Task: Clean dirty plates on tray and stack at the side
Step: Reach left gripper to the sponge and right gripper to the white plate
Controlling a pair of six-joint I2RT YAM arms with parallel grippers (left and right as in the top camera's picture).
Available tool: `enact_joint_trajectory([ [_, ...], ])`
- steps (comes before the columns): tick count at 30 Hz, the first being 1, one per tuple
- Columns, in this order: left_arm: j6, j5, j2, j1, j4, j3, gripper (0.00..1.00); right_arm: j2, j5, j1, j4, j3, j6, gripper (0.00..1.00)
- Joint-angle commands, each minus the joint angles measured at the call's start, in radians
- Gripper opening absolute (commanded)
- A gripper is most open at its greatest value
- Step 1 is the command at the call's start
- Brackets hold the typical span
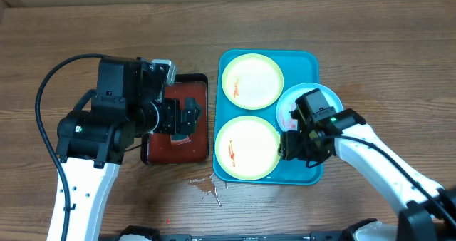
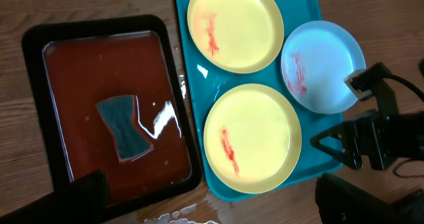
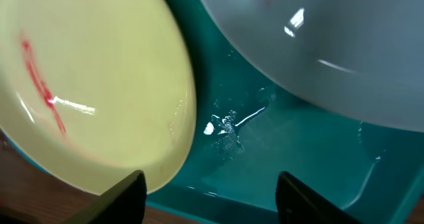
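The turquoise tray [image 1: 303, 58] holds three plates: a yellow-green one [image 1: 251, 80] at the back, a yellow-green one [image 1: 246, 148] at the front, and a pale blue one [image 1: 319, 95] on the right edge, partly under my right arm. All show red smears in the left wrist view: back plate [image 2: 235, 25], front plate [image 2: 252, 138], blue plate [image 2: 321, 65]. My right gripper [image 1: 288, 147] [image 3: 212, 201] is open, low over the tray floor [image 3: 285, 151] between the front plate [image 3: 86, 78] and the blue plate [image 3: 331, 45]. My left gripper [image 1: 189, 120] [image 2: 212, 207] is open and empty above the dark red tray.
A black-rimmed dark red tray [image 1: 178, 145] [image 2: 79, 71] lies left of the turquoise tray, filled with liquid, with a grey-blue sponge [image 2: 124, 126] in it. Spilled drops [image 1: 206, 187] [image 2: 185, 214] lie on the wooden table in front of the trays.
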Motion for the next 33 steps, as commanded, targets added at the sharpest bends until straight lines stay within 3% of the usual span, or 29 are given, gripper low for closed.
enact_joint_trajectory([
  [1, 0.035, -0.010, -0.003, 0.005, 0.000, 0.028, 1.00, 0.019, -0.013, 0.003, 0.034, 0.006, 0.045, 0.52],
  [4, 0.035, -0.009, -0.003, 0.005, 0.016, 0.028, 1.00, 0.048, 0.026, 0.005, 0.090, 0.006, 0.014, 0.41],
  [10, 0.028, -0.009, -0.002, 0.005, 0.025, 0.028, 1.00, 0.136, 0.034, 0.026, 0.167, 0.006, -0.018, 0.39],
  [12, 0.028, -0.009, -0.002, 0.005, 0.018, 0.028, 1.00, 0.175, 0.042, 0.026, 0.190, 0.006, -0.014, 0.33],
  [15, 0.028, -0.047, -0.002, 0.005, 0.006, 0.028, 1.00, 0.227, 0.055, 0.026, 0.229, 0.006, -0.008, 0.14],
  [18, -0.002, -0.126, 0.000, 0.005, -0.007, 0.025, 1.00, 0.239, 0.103, 0.026, 0.249, 0.006, 0.005, 0.04],
  [23, -0.135, -0.236, 0.047, 0.005, -0.045, 0.017, 0.90, 0.239, 0.148, 0.026, 0.278, 0.008, 0.051, 0.04],
  [26, -0.198, -0.249, 0.113, 0.005, -0.068, -0.006, 0.76, 0.239, 0.152, 0.026, 0.272, 0.008, 0.051, 0.04],
  [33, -0.325, -0.268, 0.342, 0.011, -0.057, -0.059, 0.66, 0.239, 0.165, 0.026, 0.266, 0.008, 0.050, 0.04],
])
